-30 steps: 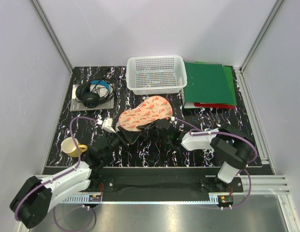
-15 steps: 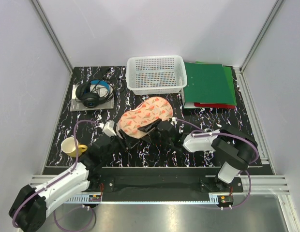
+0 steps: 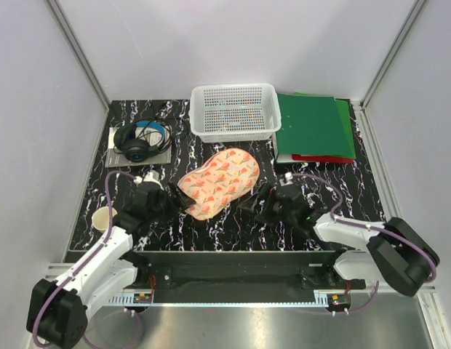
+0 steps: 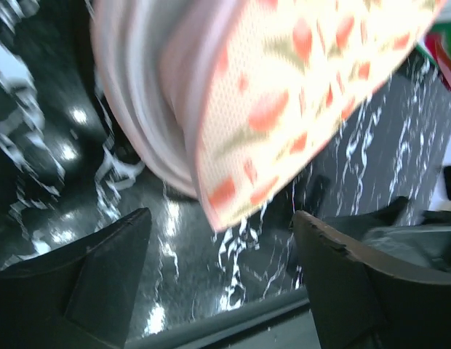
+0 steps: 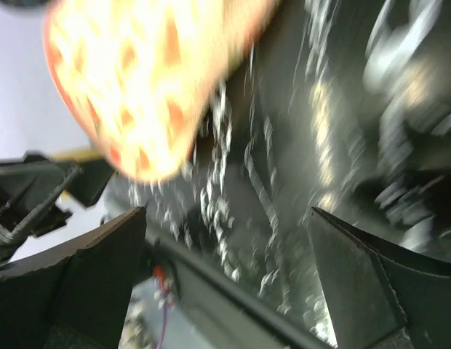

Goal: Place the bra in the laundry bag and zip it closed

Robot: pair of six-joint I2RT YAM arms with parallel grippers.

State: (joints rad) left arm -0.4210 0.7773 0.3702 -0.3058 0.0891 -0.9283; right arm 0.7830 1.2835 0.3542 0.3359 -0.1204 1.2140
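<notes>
Overhead view of a black marbled table (image 3: 233, 233) with two robot arms at its near edge. The laundry bag (image 3: 218, 182), a peanut-shaped peach case with red-pink print, lies in the middle of the table. It sits just nearer than a white plastic basket (image 3: 233, 113), and its long axis runs from near left to far right. It looks folded shut. I cannot see the bra in any view, so I judge it is inside, but that is only a guess.

I expect the case to be light and soft, with a little spring from its padded cups. It should dent under a hard pinch and slide on the smooth table if pushed from one side. The pink zip edge is the firmest place to grip. My left wrist camera shows that edge as blurred pale pink layers along the case (image 4: 284, 94). I cannot find the zip pull or tell how far the zip is drawn.

The left gripper (image 3: 174, 203) sits just beside the near left end of the case. Its fingers are spread wide with nothing between them. The right gripper (image 3: 251, 203) sits near the case's right side, also spread wide and empty. Neither one appears to touch the fabric.

Green folders (image 3: 316, 127) lie far right and headphones (image 3: 142, 140) far left.
</notes>
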